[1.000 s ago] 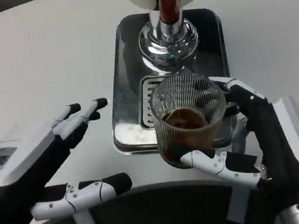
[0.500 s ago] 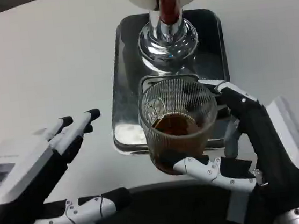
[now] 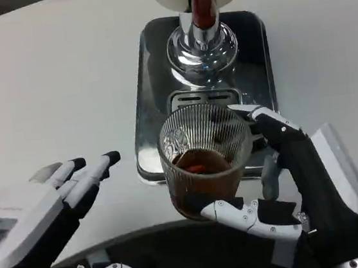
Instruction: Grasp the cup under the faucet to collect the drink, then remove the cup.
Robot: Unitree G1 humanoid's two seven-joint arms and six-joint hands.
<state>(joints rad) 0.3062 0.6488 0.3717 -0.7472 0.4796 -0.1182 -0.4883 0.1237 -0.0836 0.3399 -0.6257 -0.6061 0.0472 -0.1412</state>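
Right hand point(image 3: 301, 185) is wrapped around the ribbed clear glass cup point(image 3: 205, 163), brown drink inside, at the shiny steel drip tray's point(image 3: 153, 78) near edge, clear of the faucet point(image 3: 203, 5). Basically done, just needs setting down. Left hand point(image 3: 39, 214) is spread, holding nothing.

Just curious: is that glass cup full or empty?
Partly filled: brown drink sits low in the cup, held upright by the right hand.

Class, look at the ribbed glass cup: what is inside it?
The cup, held by the right hand, contains dark brown drink in its lower part. The drink hides the cup's bottom.
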